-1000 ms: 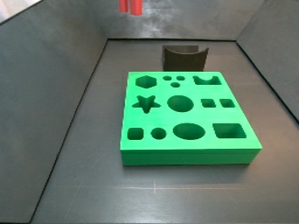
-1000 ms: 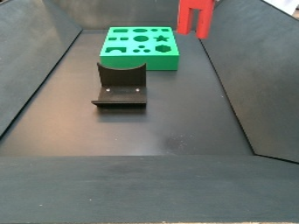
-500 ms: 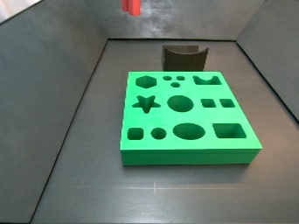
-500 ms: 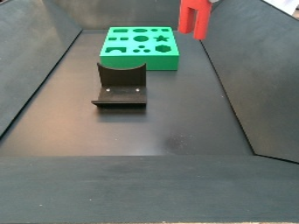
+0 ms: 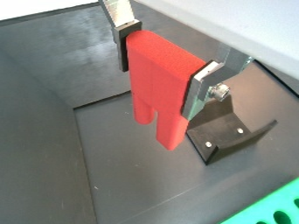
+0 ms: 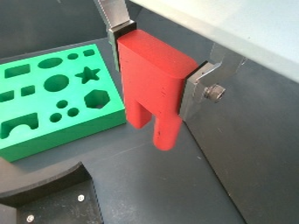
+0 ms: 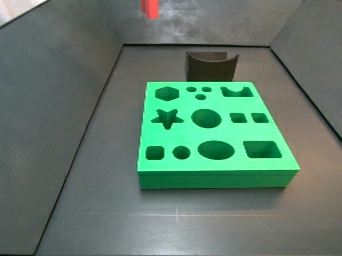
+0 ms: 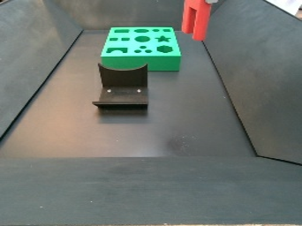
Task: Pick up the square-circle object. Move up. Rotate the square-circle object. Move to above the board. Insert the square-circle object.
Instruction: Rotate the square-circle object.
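The gripper [image 5: 166, 66] is closed on the square-circle object [image 5: 160, 83], high above the floor. Risk: legs misaligned with the board [image 7: 213, 134] cut-out will jam on insertion.

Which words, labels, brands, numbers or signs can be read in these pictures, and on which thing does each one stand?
There is no text to read in any view. The square-circle object, held between the fingers of the gripper high above the floor, is plain red. The board has only shaped holes. The fixture is plain dark, with screws and no marking.
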You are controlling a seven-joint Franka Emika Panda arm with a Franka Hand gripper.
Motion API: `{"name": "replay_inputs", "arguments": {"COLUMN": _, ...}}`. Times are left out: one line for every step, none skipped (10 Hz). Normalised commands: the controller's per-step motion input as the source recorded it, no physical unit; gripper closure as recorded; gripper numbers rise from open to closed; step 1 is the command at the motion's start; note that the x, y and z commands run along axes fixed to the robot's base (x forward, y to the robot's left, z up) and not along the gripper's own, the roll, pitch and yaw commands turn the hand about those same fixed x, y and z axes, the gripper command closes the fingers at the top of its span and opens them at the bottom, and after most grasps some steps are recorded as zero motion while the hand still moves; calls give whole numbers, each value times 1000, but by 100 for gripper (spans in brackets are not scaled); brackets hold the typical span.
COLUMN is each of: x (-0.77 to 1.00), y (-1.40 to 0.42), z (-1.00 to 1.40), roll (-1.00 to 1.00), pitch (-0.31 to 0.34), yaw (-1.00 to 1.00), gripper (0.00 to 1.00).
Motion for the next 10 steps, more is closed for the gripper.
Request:
{"name": "replay_inputs", "arguments": {"x": 21, "y": -6, "z": 0, "roll": 0, "pitch": -2, "yaw": -1000, "gripper": 100}}
{"name": "replay_inputs", "arguments": {"x": 20, "y": -2, "z": 0, "roll": 0, "pitch": -2, "yaw": -1000, "gripper": 100}}
{"name": "replay_inputs", "arguments": {"x": 20, "y": -2, "z": 0, "roll": 0, "pitch": -2, "yaw": -1000, "gripper": 100}}
{"name": "replay_inputs", "arguments": {"x": 19, "y": 0, "z": -1, "roll": 0, "pitch": -2, "yaw": -1000, "gripper": 100}}
{"name": "replay_inputs", "arguments": {"x": 18, "y": 1, "z": -1, "roll": 0, "pitch": -2, "yaw": -1000, "gripper": 100}}
{"name": "replay_inputs", "arguments": {"x": 18, "y": 3, "z": -2, "roll": 0, "pitch": -2, "yaw": -1000, "gripper": 100}}
{"name": "replay_inputs", "arguments": {"x": 18, "y": 3, "z": -2, "roll": 0, "pitch": -3, "yaw": -1000, "gripper": 100}}
{"name": "replay_inputs", "arguments": {"x": 17, "y": 4, "z": -2, "roll": 0, "pitch": -3, "yaw": -1000, "gripper": 100}}
{"name": "replay_inputs", "arguments": {"x": 17, "y": 4, "z": -2, "roll": 0, "pitch": -3, "yaw": -1000, "gripper": 100}}
{"name": "replay_inputs", "arguments": {"x": 17, "y": 4, "z": -3, "roll": 0, "pitch": -3, "yaw": -1000, "gripper": 100}}
